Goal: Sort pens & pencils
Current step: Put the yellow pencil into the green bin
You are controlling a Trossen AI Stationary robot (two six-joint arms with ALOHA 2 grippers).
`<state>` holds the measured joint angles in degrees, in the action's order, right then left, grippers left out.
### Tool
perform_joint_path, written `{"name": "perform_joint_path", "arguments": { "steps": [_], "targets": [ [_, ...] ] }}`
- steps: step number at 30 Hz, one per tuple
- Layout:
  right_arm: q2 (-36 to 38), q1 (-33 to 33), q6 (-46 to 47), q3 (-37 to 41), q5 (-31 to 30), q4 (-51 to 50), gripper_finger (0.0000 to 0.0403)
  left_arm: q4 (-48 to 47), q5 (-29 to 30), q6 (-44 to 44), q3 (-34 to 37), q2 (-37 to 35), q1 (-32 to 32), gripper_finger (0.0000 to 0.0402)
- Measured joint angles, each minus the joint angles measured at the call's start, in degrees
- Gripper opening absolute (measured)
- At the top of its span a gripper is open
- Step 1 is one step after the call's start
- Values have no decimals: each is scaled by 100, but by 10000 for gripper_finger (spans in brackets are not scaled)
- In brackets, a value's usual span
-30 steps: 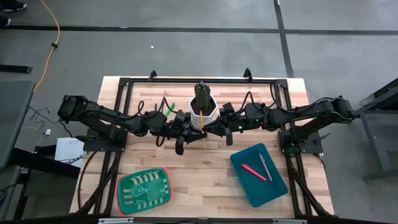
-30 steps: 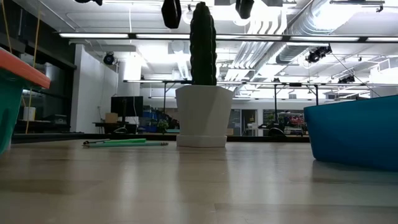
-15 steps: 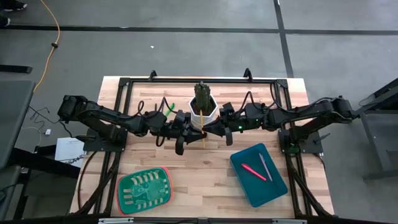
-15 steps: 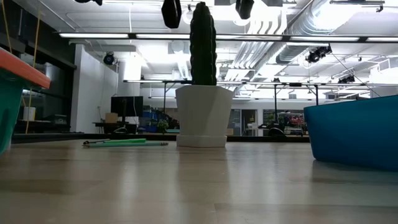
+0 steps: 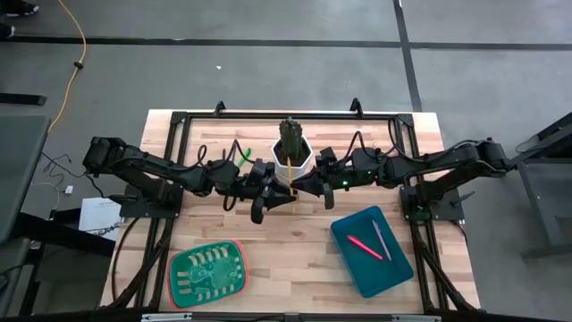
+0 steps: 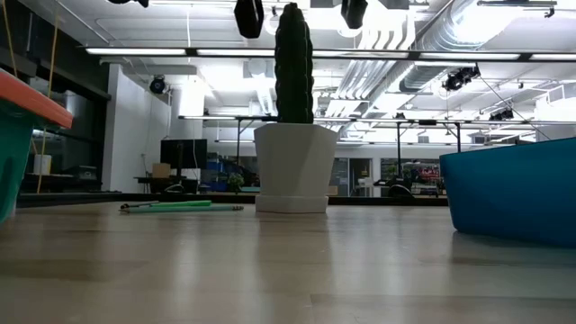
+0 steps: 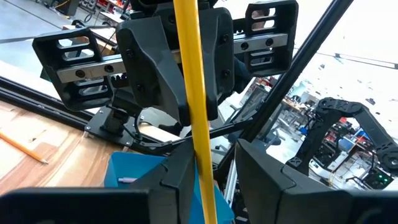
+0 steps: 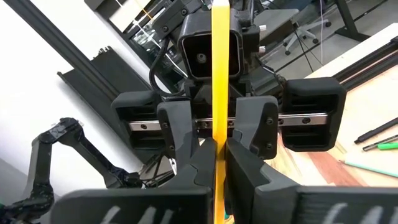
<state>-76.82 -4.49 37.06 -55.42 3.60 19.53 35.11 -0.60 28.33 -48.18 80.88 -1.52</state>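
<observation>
Both arms were matte black, built of chunky jointed segments with looping black cables along them. The left gripper (image 8: 214,134) had a boxy camera housing above a pale metal rail with slotted black carriages and angular black fingers (image 8: 180,134). The right gripper (image 7: 199,93) looked alike, its rail flanked by vented black blocks.

The cactus pot (image 5: 291,154) stands at the bench's (image 5: 295,246) middle rear. Left of the pot, pens (image 5: 242,155) lie on the bench. Before it to the left sits a tray (image 5: 207,273); before it to the right, a bin (image 5: 371,249) holding two pens (image 5: 365,247).
</observation>
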Motion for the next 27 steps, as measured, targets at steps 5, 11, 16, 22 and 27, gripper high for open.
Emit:
{"name": "perform_joint_path", "arguments": {
  "steps": [5,11,16,22,27],
  "targets": [
    [0,0,-2,0,2,-7,6,-44,0,-1,0,0,0,103],
    [0,0,-2,0,-2,-4,6,-253,-44,-35,-2,-29,0,104],
    [0,0,-2,0,0,-2,6,-807,103,-247,-4,-294,0,104],
    [0,0,-2,-2,0,2,6,-931,321,-408,-4,-494,4,104],
    [0,0,-2,0,2,25,6,-1038,294,-392,0,-490,4,104]
  ]
}}
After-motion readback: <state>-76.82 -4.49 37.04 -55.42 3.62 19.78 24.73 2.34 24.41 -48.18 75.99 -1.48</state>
